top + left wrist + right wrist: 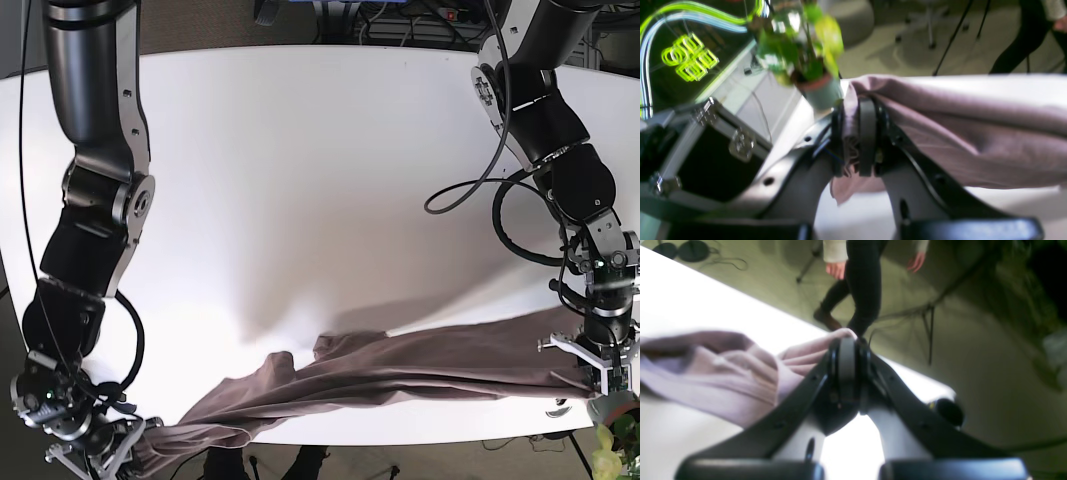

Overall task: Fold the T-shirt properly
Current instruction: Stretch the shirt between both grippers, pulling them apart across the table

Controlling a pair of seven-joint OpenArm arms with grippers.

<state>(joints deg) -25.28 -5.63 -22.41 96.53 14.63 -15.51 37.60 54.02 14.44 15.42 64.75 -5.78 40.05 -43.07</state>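
From the left wrist camera, the left gripper [857, 140] has its two fingers pressed together on a bunched edge of the T-shirt [973, 133]. The mauve cloth comes out between the black pads, a small corner hangs below them, and the rest spreads away to the right above the white table [1007, 206]. Behind the gripper there is a potted plant [806, 50], blurred, a black case with metal corners [716, 150] and a green neon sign [690, 56]. A person's dark legs [1023, 40] are seen at the far right on the floor.

From the right wrist camera, the right gripper [846, 363] is also closed, with a fold of the T-shirt [723, 380] pinched at the tips. The cloth goes to the left in soft rolls over the table [690, 300]. Beyond the table edge a person [863, 280] in dark trousers stands on the greenish floor [973, 356], near tripod legs and cables.

From the base camera, the T-shirt [400, 370] is stretched as a long narrow band near the front edge of the table [320, 180]. Its long axis runs almost left to right, a little lower on the left. One end is at the right gripper [100, 445] at the lower left, the other at the left gripper [598, 368] at the lower right. The middle part is wrinkled and hangs in the air above the table.
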